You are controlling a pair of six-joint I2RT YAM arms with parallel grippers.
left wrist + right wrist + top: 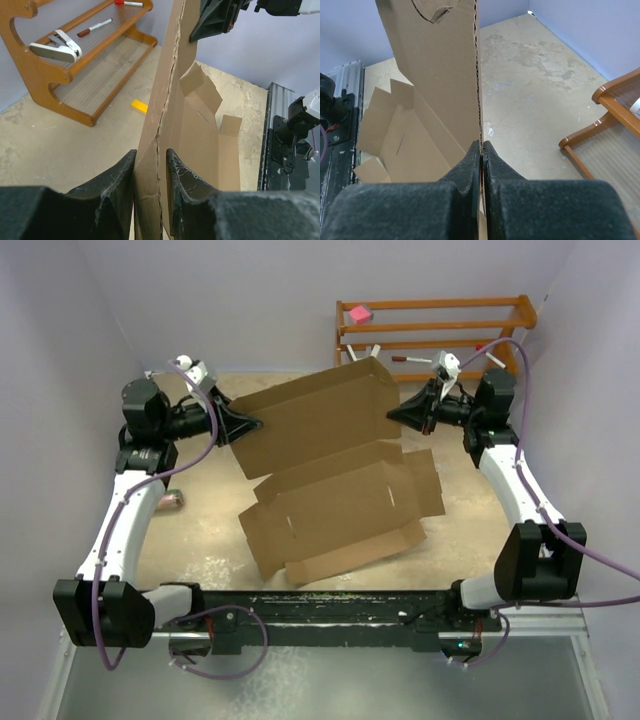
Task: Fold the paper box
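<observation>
Lid fold judged in hand: raised panel of the large brown corrugated-cardboard paper box (pixel 320 415) is clamped in the closed right pincer (pixel 481 144), loosely straddled by the part-open left pincer (pixel 150 155); forward lowering is called for.

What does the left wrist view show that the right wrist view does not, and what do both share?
Only the left wrist view: the left gripper straddling the paper box's raised panel, the right gripper seen from outside, two markers and a white stapler-like tool on the wooden rack, a yellow block on the table.
Only the right wrist view: the curved notch at the panel's top, and that gripper's fingers shut on the cardboard edge.
Both: the paper box, the wooden rack and the table.
</observation>
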